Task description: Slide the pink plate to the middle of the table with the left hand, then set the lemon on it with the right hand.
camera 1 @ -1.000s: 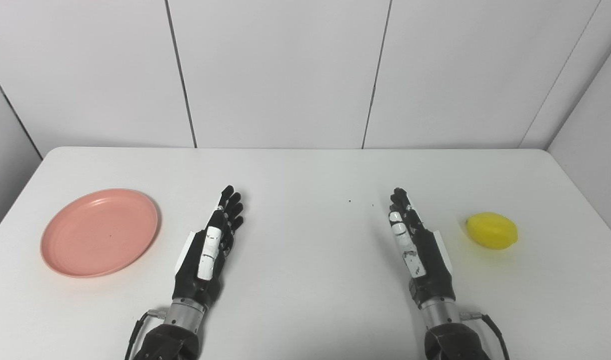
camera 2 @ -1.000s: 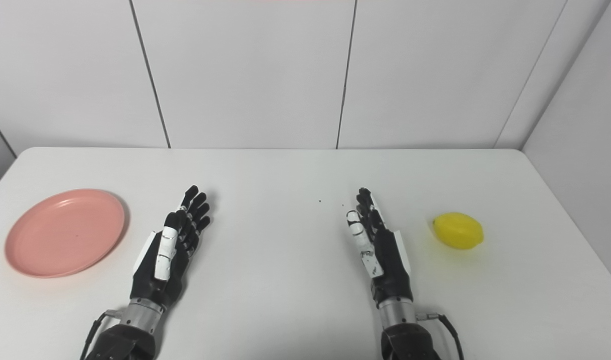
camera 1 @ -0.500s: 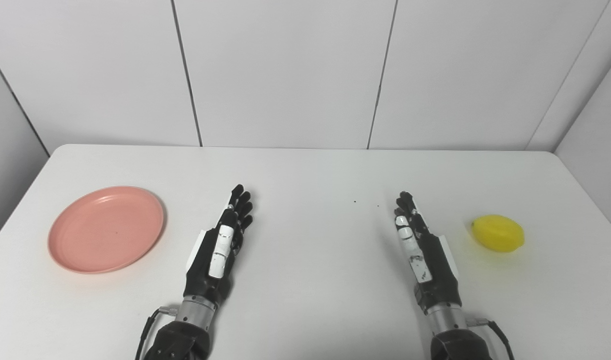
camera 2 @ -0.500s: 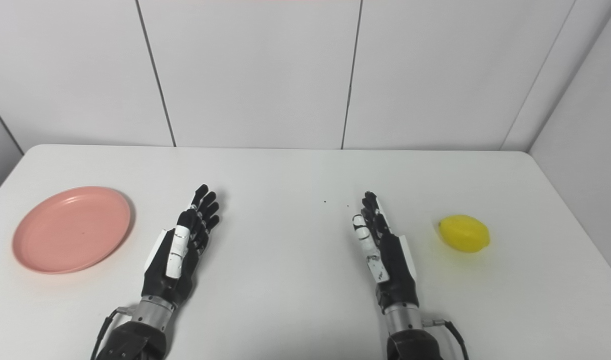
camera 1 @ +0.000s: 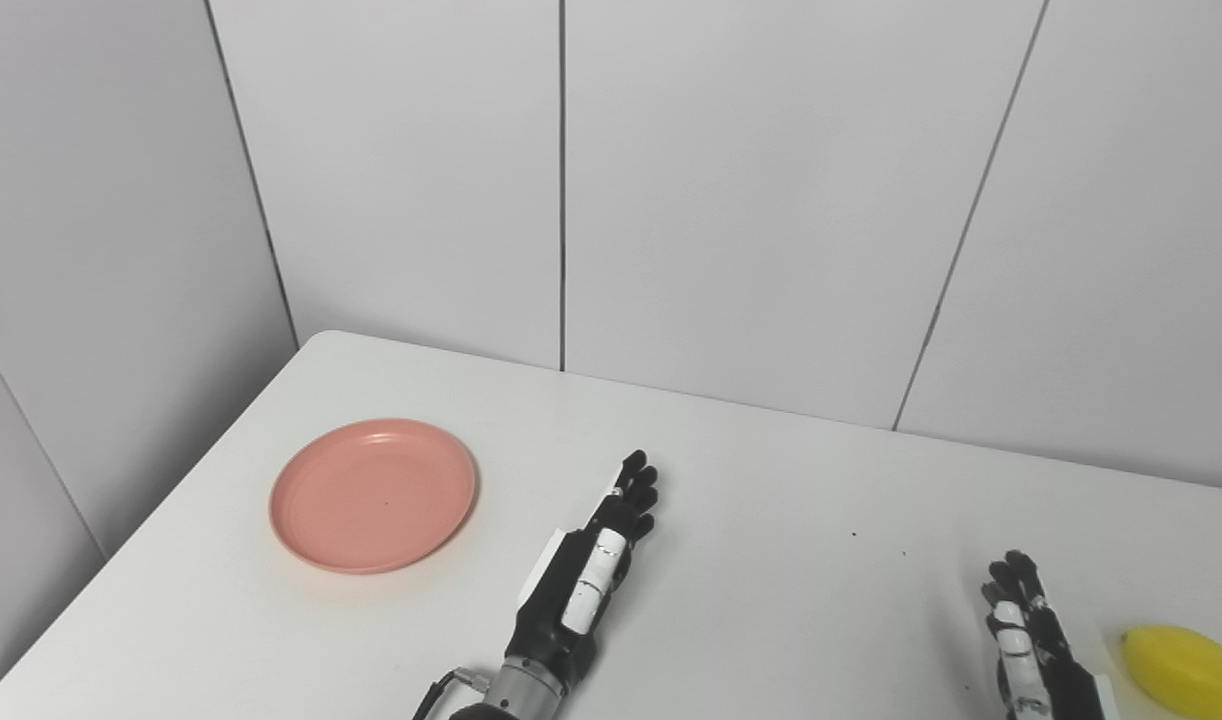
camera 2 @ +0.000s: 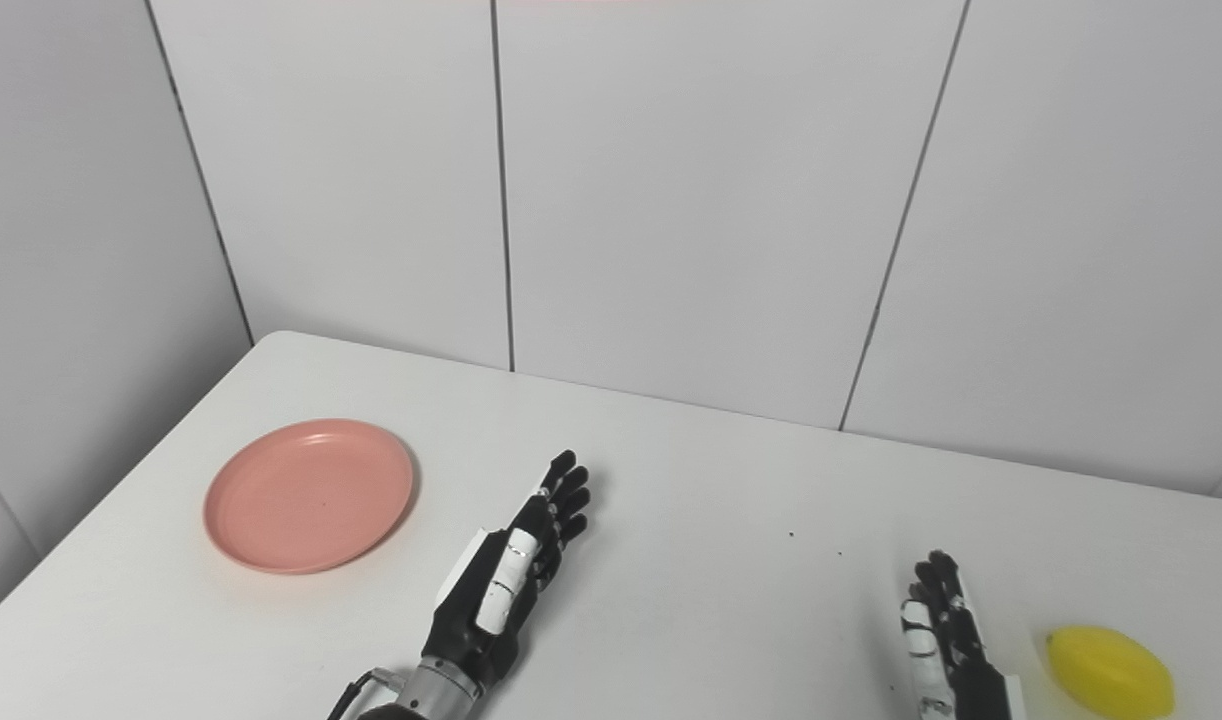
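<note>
- Pink round shallow plate [camera 1: 373, 495], matte and plastic-looking, lies flat on the white tabletop [camera 1: 791, 520] toward its left side, not far from the left edge and back corner. Nothing lies in it; its raised rim and inner face show bare apart from a tiny dark speck near the centre.
- Left hand [camera 1: 583, 580], black with white panels on its back and thumb, rests low over the tabletop to the right of the plate, clear of the rim with a strip of bare surface between them. Its fingers [camera 1: 635, 489] are stretched out straight and slightly fanned, pointing away from the robot toward the wall, holding nothing.
- Right hand [camera 2: 951, 640] is cut off by the lower edge of both views, so only its upper part shows. The visible fingers [camera 2: 937, 578] point forward, extended and close side by side, with nothing between them.
- Yellow oval lemon [camera 2: 1110, 671], smooth-skinned, lies on the tabletop at the far right, just beside the right hand but not touching it. It sits well apart from the plate, with the left hand and a broad stretch of tabletop between.
- Two small dark specks [camera 1: 854, 534] mark the tabletop between the two hands.
- White panelled wall [camera 1: 751, 200] with dark vertical seams stands behind the tabletop.
</note>
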Controlling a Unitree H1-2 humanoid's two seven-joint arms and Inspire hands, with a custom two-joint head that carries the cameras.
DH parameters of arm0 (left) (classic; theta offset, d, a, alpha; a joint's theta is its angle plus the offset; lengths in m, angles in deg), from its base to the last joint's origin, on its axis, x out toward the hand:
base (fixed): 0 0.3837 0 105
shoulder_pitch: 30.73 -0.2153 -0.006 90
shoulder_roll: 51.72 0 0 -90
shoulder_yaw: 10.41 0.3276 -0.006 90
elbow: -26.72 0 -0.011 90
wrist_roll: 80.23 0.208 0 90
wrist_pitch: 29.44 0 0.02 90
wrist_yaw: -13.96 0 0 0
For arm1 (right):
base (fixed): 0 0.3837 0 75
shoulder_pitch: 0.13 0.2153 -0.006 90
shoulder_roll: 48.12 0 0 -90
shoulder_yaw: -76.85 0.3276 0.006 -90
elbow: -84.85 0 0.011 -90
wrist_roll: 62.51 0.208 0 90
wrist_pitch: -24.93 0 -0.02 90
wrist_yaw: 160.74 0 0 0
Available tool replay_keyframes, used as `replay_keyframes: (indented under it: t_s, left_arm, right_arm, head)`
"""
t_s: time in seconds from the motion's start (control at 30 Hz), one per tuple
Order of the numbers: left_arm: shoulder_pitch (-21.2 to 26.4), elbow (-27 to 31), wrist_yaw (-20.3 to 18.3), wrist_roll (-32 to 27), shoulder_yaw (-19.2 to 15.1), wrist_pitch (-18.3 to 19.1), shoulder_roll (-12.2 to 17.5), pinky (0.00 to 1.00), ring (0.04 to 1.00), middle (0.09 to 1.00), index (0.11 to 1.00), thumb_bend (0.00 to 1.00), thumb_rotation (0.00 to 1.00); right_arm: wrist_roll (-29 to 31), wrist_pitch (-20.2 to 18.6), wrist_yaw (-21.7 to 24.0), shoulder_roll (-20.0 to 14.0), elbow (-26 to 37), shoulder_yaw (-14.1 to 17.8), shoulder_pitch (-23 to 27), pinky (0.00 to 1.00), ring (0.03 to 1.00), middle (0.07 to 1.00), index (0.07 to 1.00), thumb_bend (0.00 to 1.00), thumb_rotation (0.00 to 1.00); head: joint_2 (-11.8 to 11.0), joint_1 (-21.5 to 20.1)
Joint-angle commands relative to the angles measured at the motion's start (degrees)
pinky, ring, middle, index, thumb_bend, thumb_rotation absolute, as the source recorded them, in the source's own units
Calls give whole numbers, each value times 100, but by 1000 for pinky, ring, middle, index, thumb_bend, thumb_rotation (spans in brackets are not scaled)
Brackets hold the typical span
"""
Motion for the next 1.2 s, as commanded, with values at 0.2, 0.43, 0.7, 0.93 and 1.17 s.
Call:
replay_keyframes:
  t_s: [0.2,0.43,0.7,0.93,1.17]
  left_arm:
    - [303,-128,151,217,-9,-539,-97,1000,1000,1000,1000,744,970]
    - [324,357,-9,302,-46,-109,325,992,1000,1000,1000,754,993]
    - [302,1347,-3,79,-372,510,738,989,989,997,1000,693,1000]
    - [332,1750,140,-149,-881,837,929,989,957,960,974,715,1000]
    - [428,1814,343,-131,-1243,785,1082,922,917,926,935,707,998]
  right_arm:
    - [15,131,256,-231,341,-91,87,1000,1000,1000,1000,403,1000]
    - [-40,102,209,-214,402,-104,84,1000,1000,1000,1000,435,1000]
    - [-32,-31,237,-259,551,-114,90,1000,1000,1000,1000,492,1000]
    - [-32,-212,203,-249,747,-91,86,1000,1000,1000,1000,439,1000]
    - [-50,-430,168,-219,922,-102,87,1000,1000,1000,1000,353,1000]
  head:
    - [-49,-39]
    - [-47,-14]
    - [54,77]
    - [280,29]
    - [306,374]
